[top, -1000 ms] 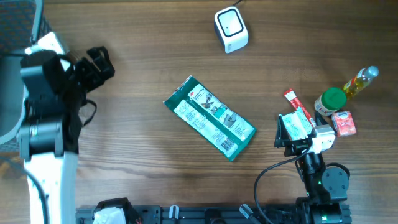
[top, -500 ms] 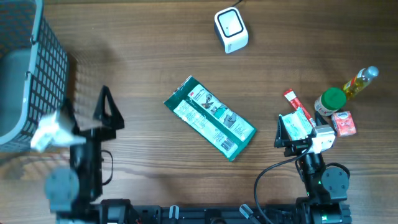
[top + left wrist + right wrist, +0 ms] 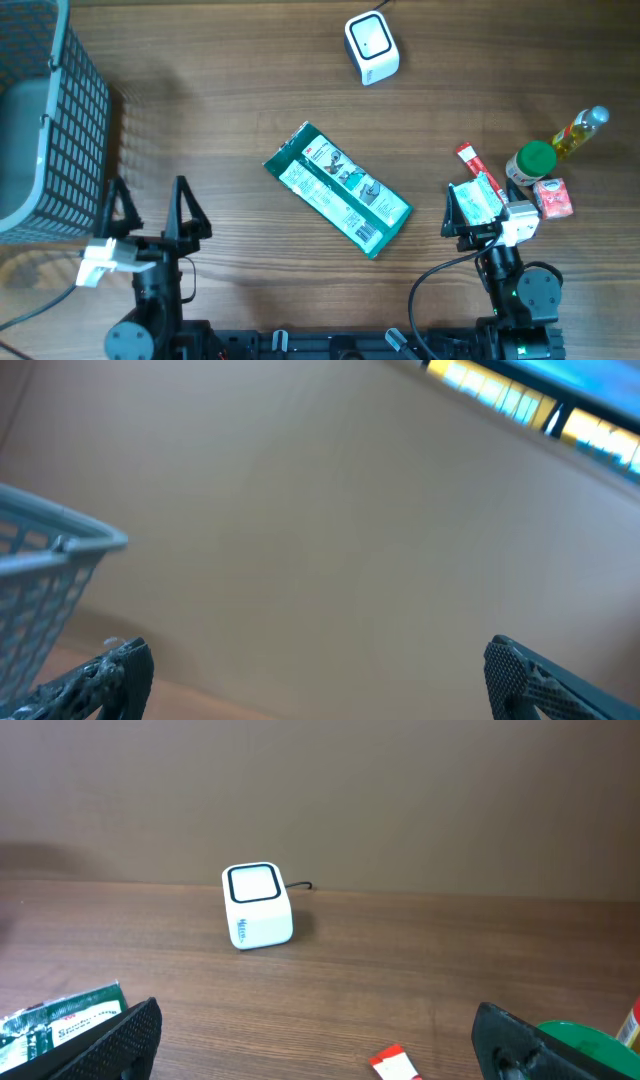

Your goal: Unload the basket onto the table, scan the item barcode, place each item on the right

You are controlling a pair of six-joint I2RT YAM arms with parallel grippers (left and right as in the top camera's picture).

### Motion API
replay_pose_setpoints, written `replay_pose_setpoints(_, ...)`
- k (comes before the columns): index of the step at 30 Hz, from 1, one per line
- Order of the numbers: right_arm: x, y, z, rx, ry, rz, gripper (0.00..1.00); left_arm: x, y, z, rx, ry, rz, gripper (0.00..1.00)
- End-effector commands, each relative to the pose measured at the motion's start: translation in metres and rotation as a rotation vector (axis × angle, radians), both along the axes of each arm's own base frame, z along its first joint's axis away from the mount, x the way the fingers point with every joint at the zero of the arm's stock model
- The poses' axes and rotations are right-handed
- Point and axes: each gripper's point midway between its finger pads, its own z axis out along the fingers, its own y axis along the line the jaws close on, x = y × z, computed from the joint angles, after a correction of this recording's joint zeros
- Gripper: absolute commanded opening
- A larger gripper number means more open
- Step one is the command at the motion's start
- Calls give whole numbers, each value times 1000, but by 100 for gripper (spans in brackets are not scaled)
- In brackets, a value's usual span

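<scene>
Wooden table (image 3: 220,90) is occupied by: green packet (image 3: 338,190), white scanner (image 3: 371,47), grey wire basket (image 3: 85,120), green-lidded jar (image 3: 531,162), yellow bottle (image 3: 578,130), red carton (image 3: 553,198).

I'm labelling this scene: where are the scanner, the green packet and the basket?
scanner (image 3: 371,46), overhead view, its white top face.
green packet (image 3: 338,190), overhead view, middle of its printed face.
basket (image 3: 85,130), overhead view, its mesh side wall.

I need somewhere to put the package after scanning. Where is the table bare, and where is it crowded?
Bare wood lies between the basket and the green package, and also between the scanner and the oil bottle. The right edge is crowded: oil bottle, green-lidded jar, pink packet and red stick sit close together.
</scene>
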Motion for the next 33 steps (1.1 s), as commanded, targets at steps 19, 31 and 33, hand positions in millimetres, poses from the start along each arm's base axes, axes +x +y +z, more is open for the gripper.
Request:
replay_pose_setpoints(19, 0, -2, 2, -12, -11, -13, 100, 31, -22, -154, 420, 470, -54, 100)
replay_pose_setpoints(31, 0, -2, 2, -12, -11, -13, 100, 31, -21, -154, 360, 474, -59, 100)
replay_pose_setpoints(33, 0, -2, 2, -11, -11, -13, 100, 31, -21, -154, 360, 474, -60, 100)
